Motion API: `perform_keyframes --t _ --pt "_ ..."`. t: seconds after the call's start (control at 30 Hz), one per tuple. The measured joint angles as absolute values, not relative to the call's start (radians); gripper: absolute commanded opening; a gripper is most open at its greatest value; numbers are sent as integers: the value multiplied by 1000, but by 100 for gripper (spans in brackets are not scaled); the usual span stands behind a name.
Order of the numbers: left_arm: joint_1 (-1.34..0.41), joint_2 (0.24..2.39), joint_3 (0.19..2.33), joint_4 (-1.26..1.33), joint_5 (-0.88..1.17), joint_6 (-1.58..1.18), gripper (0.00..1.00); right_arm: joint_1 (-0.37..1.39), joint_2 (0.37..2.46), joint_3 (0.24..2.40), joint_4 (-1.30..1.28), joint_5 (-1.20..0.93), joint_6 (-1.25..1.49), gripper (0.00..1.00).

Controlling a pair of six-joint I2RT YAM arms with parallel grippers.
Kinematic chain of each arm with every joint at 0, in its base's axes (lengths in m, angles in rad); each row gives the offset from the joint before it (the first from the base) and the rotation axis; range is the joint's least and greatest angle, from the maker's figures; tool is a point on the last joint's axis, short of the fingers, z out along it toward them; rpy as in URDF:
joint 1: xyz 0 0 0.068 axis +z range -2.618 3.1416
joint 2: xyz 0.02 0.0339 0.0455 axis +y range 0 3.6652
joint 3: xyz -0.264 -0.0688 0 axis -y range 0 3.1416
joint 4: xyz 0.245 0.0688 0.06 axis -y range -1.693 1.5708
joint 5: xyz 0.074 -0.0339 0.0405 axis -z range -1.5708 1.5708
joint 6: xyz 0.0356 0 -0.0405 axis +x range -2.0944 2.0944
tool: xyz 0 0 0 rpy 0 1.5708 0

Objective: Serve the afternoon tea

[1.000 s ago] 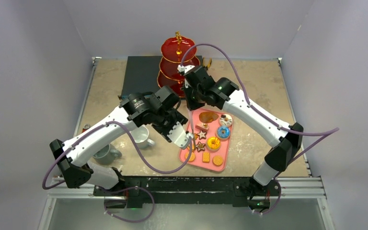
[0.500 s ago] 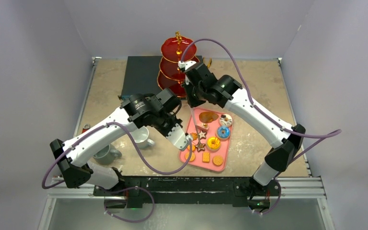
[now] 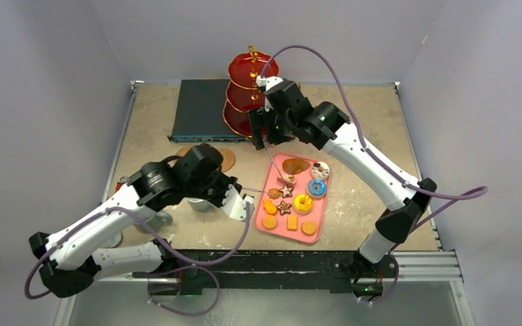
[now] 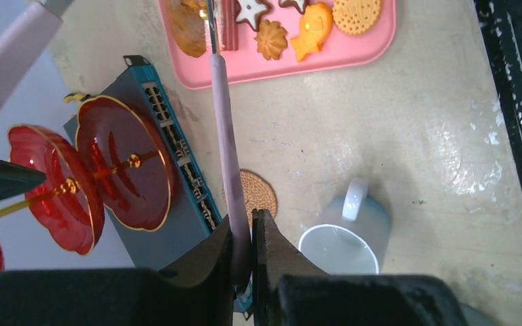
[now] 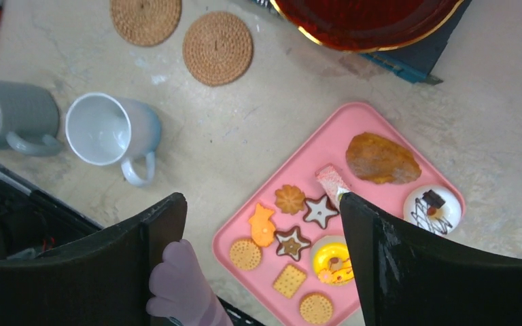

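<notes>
Red with gold rims and a gold handle [image 3: 252,51], the three-tier stand [image 3: 245,95] stands upright at the top centre of the overhead view. It is at the right end of the flat dark blue-grey electronics box [image 3: 200,109].

The small colourful toy pastries [image 5: 289,199] lie on the pink rectangular tray [image 5: 333,139], low in the centre of the beige desk [image 3: 374,129]. I can see a brown shell cake, a white iced doughnut, a yellow doughnut, a blue one, two star biscuits, an orange fish, a pink wafer, and round and square biscuits.

Two round cork coasters [image 5: 217,47] lie side by side, not touching, at the upper left of my right wrist view. Below them the white mug [image 5: 105,129] and the grey mug [image 5: 10,119] stand upright and close together at the left edge, handles toward the bottom of the frame.

My right claw [image 5: 259,197] hangs over the desk between stand and tray. Its jaws are spread wide, with a mauve handle between them, against one finger.

My left claw [image 4: 245,221] is closed tight, left of the tray's lower left corner in the overhead view and clear of the pastries. A mauve handle [image 4: 224,136] runs along the slit between its fingers. It is pinched there. The claw grips no pastry.
</notes>
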State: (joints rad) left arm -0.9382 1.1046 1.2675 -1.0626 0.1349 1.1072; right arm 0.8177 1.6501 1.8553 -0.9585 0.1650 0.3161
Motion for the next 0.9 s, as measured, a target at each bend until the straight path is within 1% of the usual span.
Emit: perform_keyframes --t 0.07,0.13,0.2,0.3,0.4,0.6,0.77,0.83,0.9 --pt "-938 1037 1229 -1033 146 1065 0 800 1648 1880 -953 162 322 89" --pt "-938 1003 1218 -1001 158 1022 0 764 1631 1879 -936 143 333 88" --pt "-938 990 1213 -971 170 984 0 710 1587 1827 -895 111 344 86" --pt "-938 981 1203 -935 189 949 0 640 1502 1686 -835 86 367 82" --pt "-938 971 1194 -937 213 922 0 628 1461 1524 -747 78 393 79" --pt "-941 871 1180 -903 225 910 0 632 1555 1315 -646 88 406 75" --pt "-942 806 1181 -896 230 908 0 665 1652 1284 -603 86 415 73" --pt "-943 805 1182 -900 229 908 0 682 1673 1285 -575 84 422 69" --pt "-943 810 1182 -903 230 908 0 700 1697 1288 -544 83 431 61"
